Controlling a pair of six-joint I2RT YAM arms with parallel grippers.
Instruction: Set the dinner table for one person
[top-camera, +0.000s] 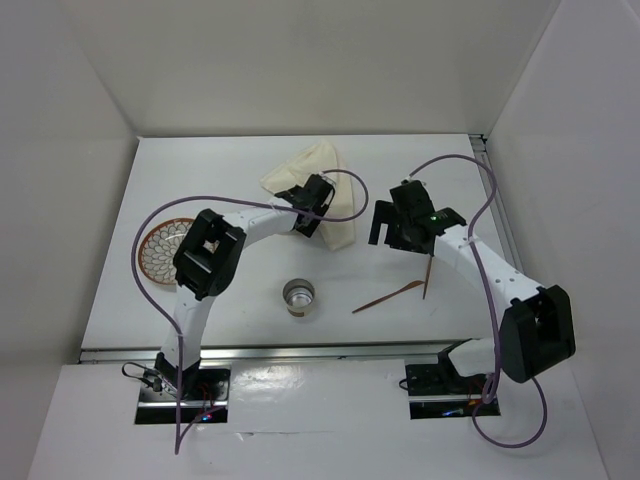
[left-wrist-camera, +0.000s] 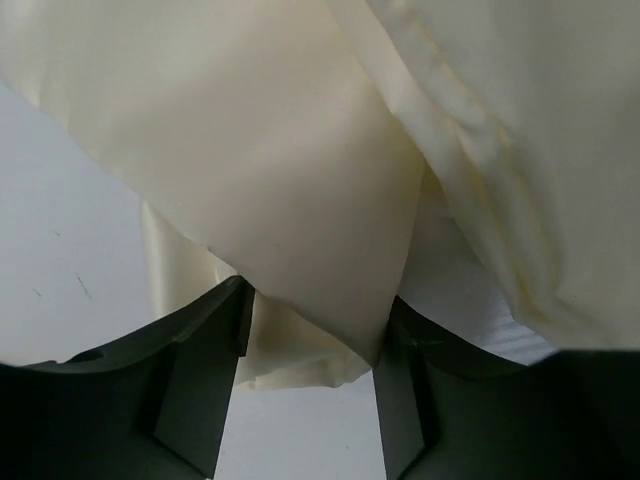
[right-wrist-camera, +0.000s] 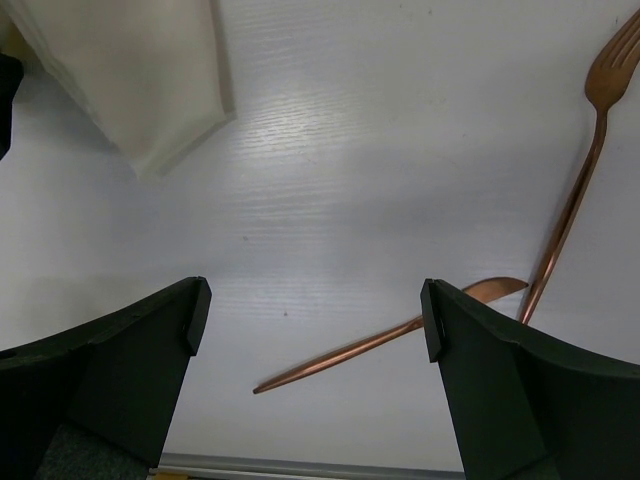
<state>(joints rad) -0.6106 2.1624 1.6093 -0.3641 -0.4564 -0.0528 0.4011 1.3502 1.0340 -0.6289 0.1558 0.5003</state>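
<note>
**A:** So, how far along is the place setting?

**B:** Barely started, I judge. The worktop (top-camera: 215, 175) stretches out under both my arms, its metal rail along the six o'clock edge, and nothing on it is laid out yet. The cloth (top-camera: 312, 163) lies crumpled at twelve o'clock. The plate (top-camera: 162, 250) sits off at nine o'clock, well apart from the cloth. The cup (top-camera: 298, 296) stands near the middle, toward six. The fork (right-wrist-camera: 588, 160) and the other copper utensil (right-wrist-camera: 385, 338), a knife or a spoon, lie at four o'clock in a loose V, their ends touching or nearly so.

**A:** And your claws?

**B:** My left claw (left-wrist-camera: 312, 340) is down in the cloth with a fold between its jaws. It is not yet clenched on that fold, only straddling it and closing. My right claw (right-wrist-camera: 315, 300) is spread wide and grasps nothing, hovering over bare worktop between the cloth's corner and the cutlery.

**A:** What is left?

**B:** Nearly all of it, I reckon: flatten the cloth, then bring the plate, the cutlery and the cup to it.
</note>
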